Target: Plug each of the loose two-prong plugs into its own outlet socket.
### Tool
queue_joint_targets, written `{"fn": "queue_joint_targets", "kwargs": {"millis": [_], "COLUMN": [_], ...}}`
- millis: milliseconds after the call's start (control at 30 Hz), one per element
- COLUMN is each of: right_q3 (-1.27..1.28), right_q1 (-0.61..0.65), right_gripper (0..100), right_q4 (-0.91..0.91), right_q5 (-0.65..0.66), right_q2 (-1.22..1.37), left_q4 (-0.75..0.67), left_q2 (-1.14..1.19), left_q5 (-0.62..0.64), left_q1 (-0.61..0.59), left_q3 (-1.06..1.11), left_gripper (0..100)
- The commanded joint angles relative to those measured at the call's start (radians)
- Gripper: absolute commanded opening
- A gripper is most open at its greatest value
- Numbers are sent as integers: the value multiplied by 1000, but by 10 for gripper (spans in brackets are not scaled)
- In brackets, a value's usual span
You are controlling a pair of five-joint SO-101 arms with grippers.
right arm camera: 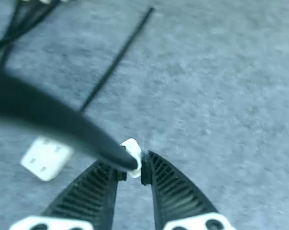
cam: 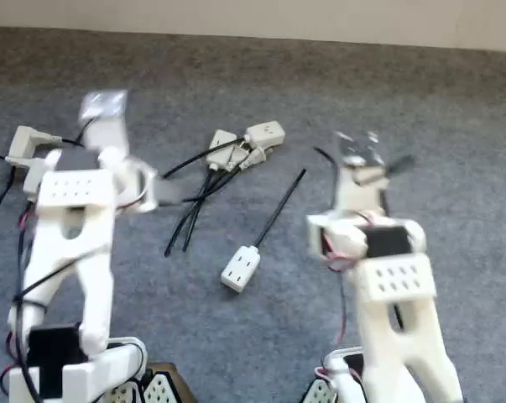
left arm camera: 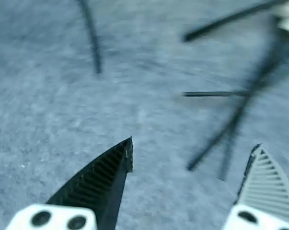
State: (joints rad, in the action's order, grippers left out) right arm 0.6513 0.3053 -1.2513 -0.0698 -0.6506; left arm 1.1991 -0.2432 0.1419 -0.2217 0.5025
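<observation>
My right gripper point(right arm camera: 133, 166) is shut on a small white two-prong plug point(right arm camera: 131, 149). The plug's thick black cord point(right arm camera: 48, 117) sweeps back past the camera. It hangs over the grey carpet, beside a loose white outlet socket point(right arm camera: 46, 158) point(cam: 241, 269) that has a thin black cord point(right arm camera: 118, 60). My left gripper point(left arm camera: 192, 160) is open over the carpet, with the ends of two black cords showing between its black finger point(left arm camera: 108, 177) and pale finger point(left arm camera: 265, 184). Several black cords point(left arm camera: 230, 124) lie just off to one side. A cluster of white plugs and sockets point(cam: 248, 141) lies between the arms, farther back.
More white plug hardware point(cam: 26, 149) with a black cord lies at the far left beside the left arm point(cam: 68, 218). The right arm point(cam: 378, 269) stands at the right. Grey carpet point(cam: 454, 126) stretches back to a pale wall.
</observation>
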Motion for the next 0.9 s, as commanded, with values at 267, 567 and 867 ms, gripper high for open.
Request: {"fn": "queue_joint_targets", "kwargs": {"millis": [267, 567, 867], "right_q3": [-142, -251, -31], "right_q1": [197, 252, 369], "right_gripper": [5, 5, 5], "right_q4": [59, 77, 323], "right_q5": [178, 201, 57], "right_q2": [143, 286, 286], "left_q4": [-454, -463, -463], "left_q2": [-251, -251, -249], "left_q5": [-37, -91, -91], "left_q1": [-209, -159, -154], "left_q3": [483, 504, 504], "left_gripper": [369, 369, 369]}}
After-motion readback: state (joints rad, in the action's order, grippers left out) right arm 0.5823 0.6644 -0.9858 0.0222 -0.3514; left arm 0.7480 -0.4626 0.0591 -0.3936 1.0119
